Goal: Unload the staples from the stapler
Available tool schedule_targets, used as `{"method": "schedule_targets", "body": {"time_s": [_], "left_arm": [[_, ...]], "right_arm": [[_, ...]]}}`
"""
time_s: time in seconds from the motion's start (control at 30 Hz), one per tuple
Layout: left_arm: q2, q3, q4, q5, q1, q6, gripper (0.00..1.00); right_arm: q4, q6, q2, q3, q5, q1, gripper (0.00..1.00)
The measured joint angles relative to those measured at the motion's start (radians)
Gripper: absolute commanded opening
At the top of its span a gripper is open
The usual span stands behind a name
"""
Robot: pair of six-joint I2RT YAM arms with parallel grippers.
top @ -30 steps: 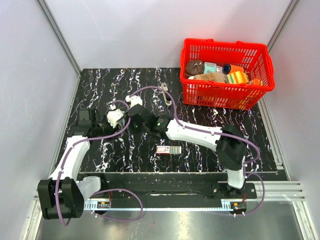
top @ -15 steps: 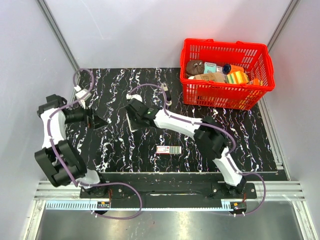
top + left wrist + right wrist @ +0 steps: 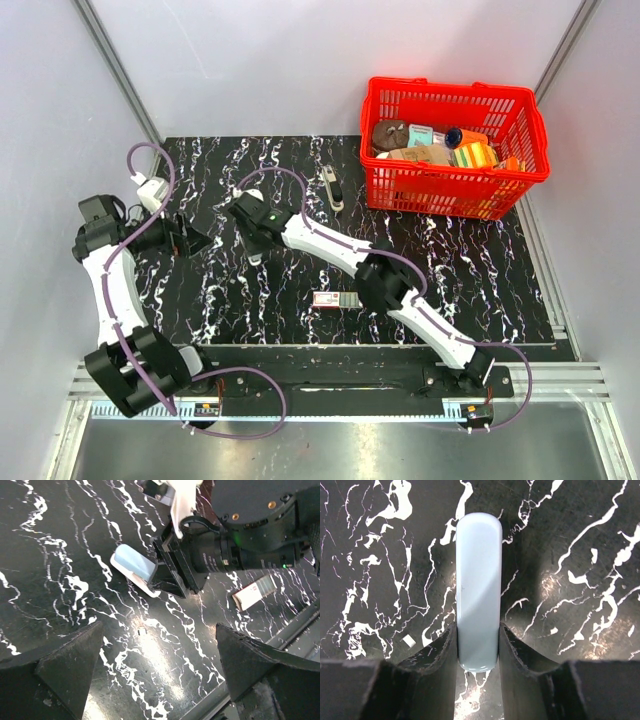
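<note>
1. Top external view, nearest: flat pink-and-green box [image 3: 337, 299] lies on the black, white-veined table [image 3: 480, 270].
2. Left end effector [image 3: 159, 630]: jaws wide apart, empty, standing aside, apparently for clearance.
3. Right end effector [image 3: 478, 627]: clamped on one end of a smooth, round-ended pale bar [image 3: 478, 575], likely steadying it; identity unclear.
4. Farthest: tool [image 3: 333, 188], slim and grey-beige, lies free on the table just beside the red plastic lattice basket [image 3: 450, 195].

Right wrist view, centre: pale blue-white rounded plastic bar [image 3: 479, 580] shows top face only, lower sides covered by right gripper [image 3: 478, 630] fingers. Top view, upper centre: slim grey-and-silver tool [image 3: 331, 187], detail too small.
</note>
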Motion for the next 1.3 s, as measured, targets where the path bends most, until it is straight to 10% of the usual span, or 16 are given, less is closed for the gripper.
{"method": "schedule_targets", "body": {"time_s": [0.33, 0.9, 1.3], "left_arm": [[0.009, -0.018, 0.107, -0.083, -0.002, -0.103, 0.99], [0.006, -0.045, 0.181, -0.161, -0.045, -0.130, 0.99], [-0.022, -0.083, 0.262, -0.309, -0.351, -0.197, 0.83]], "right_arm": [[-0.045, 0.037, 0.074, 0.124, -0.054, 0.003, 0.82], [-0.051, -0.112, -0.173, -0.005, 0.063, -0.143, 0.91], [-0.053, -0.238, -0.124, 0.007, 0.265, -0.343, 0.89]]}}
